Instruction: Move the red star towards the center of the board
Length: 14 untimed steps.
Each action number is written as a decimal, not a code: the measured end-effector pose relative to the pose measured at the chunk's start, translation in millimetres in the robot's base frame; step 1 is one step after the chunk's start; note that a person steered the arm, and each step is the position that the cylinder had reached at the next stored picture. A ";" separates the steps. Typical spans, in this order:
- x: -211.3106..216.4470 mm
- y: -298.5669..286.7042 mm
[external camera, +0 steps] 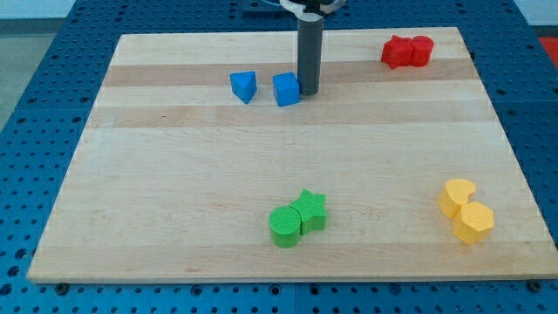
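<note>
The red star (pixel 397 51) lies near the view's top right corner of the wooden board (pixel 174 192), touching a red cylinder (pixel 421 51) on its right. My tip (pixel 309 92) rests on the board near the top middle, right beside the right edge of a blue cube (pixel 285 89). The tip is well to the left of the red star, about a hundred pixels away.
A blue triangular block (pixel 244 86) sits left of the blue cube. A green cylinder (pixel 285 227) and a green star (pixel 310 210) touch near the bottom middle. A yellow heart (pixel 457 196) and a yellow hexagon (pixel 473 222) lie at the bottom right.
</note>
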<state>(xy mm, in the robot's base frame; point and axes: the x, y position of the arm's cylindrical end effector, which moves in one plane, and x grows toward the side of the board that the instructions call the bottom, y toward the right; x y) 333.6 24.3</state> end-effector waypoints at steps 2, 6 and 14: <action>-2.4 -27.1; 17.8 125.5; -111.1 240.2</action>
<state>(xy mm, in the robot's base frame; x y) 222.4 264.6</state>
